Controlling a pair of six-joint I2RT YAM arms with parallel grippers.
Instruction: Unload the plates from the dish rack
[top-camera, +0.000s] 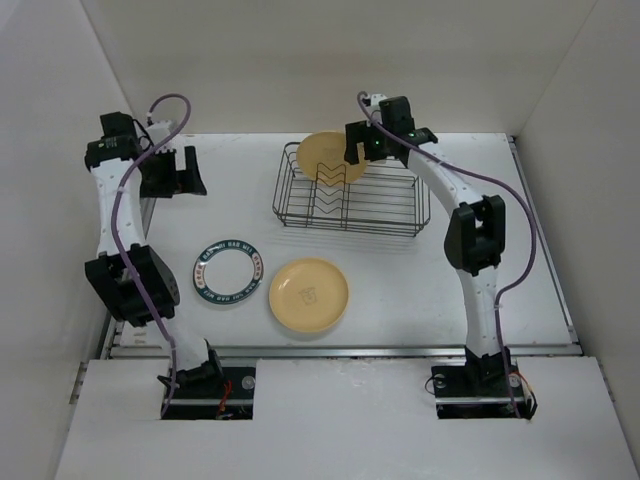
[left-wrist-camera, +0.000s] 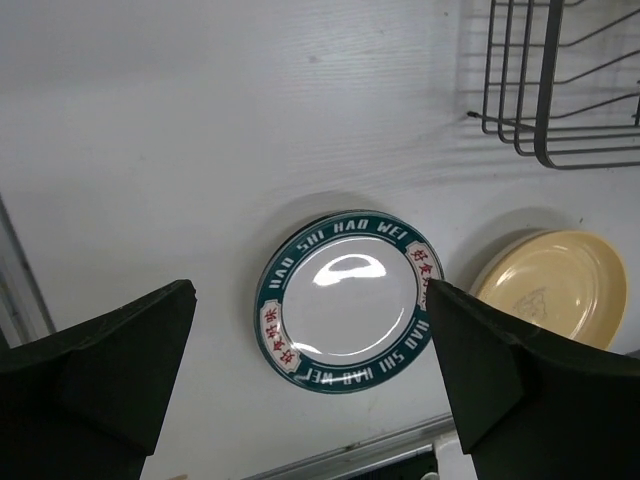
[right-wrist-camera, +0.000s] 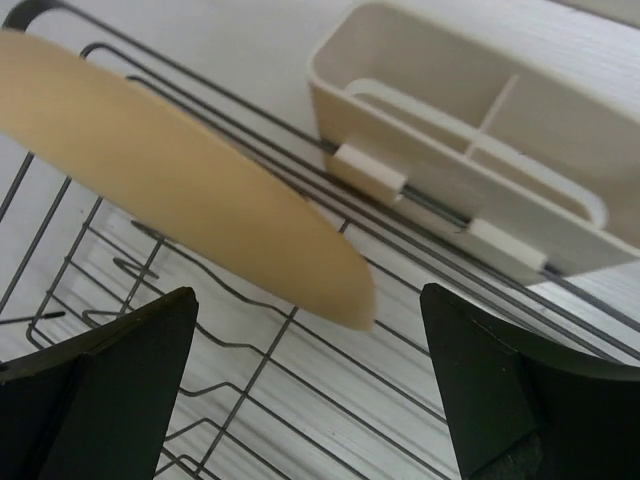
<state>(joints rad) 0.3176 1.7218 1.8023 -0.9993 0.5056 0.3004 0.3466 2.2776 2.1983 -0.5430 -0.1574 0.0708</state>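
Note:
The dark wire dish rack (top-camera: 350, 205) stands at the back middle of the table. A yellow-orange plate (top-camera: 328, 155) stands upright in its far left end. My right gripper (top-camera: 357, 150) hovers open right beside that plate. In the right wrist view the plate's edge (right-wrist-camera: 190, 190) lies just ahead of the open gripper (right-wrist-camera: 308, 292), untouched. A green-rimmed white plate (top-camera: 228, 272) and a cream plate (top-camera: 308, 292) lie flat on the table in front of the rack. My left gripper (top-camera: 183, 172) is open and empty at the far left, high above the green-rimmed plate (left-wrist-camera: 345, 298). The black-rimmed plate is not seen.
A white divided block (right-wrist-camera: 470, 150) hangs on the rack's long side. The cream plate (left-wrist-camera: 555, 290) and a rack corner (left-wrist-camera: 560, 90) show in the left wrist view. White walls enclose the table on three sides.

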